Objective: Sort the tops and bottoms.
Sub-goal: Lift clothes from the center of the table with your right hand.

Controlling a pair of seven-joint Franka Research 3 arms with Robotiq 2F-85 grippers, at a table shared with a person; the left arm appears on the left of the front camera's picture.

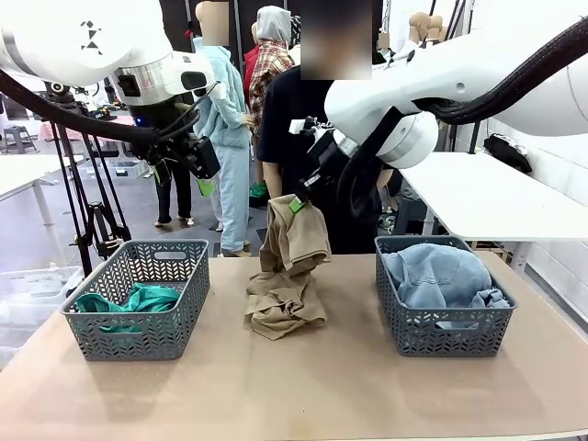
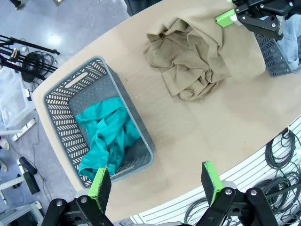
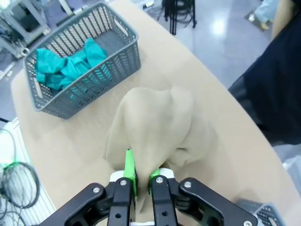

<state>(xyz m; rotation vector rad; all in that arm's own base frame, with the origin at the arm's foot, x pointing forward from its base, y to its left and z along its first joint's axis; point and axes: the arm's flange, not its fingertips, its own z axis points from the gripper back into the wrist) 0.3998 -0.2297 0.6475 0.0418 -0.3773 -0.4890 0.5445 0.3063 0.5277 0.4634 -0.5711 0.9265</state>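
A tan-beige top (image 1: 288, 271) hangs over the table's middle, its lower half still crumpled on the tabletop. My right gripper (image 1: 297, 204) is shut on its upper edge; in the right wrist view the cloth (image 3: 160, 127) drapes away from the pinched fingers (image 3: 130, 172). A teal-green top (image 1: 136, 301) lies in the left grey basket (image 1: 138, 276), also visible from the left wrist (image 2: 106, 134). Pale blue denim bottoms (image 1: 439, 274) fill the right basket (image 1: 441, 326). My left gripper (image 1: 204, 156) hovers high above the left basket, open and empty, its green pads (image 2: 99, 186) wide apart.
A person in a black T-shirt (image 1: 294, 119) stands at the far side of the table, behind the lifted top. The two baskets sit at either end of the tan tabletop (image 1: 294, 386), with bare surface along the near edge. A white table (image 1: 478, 197) stands at right.
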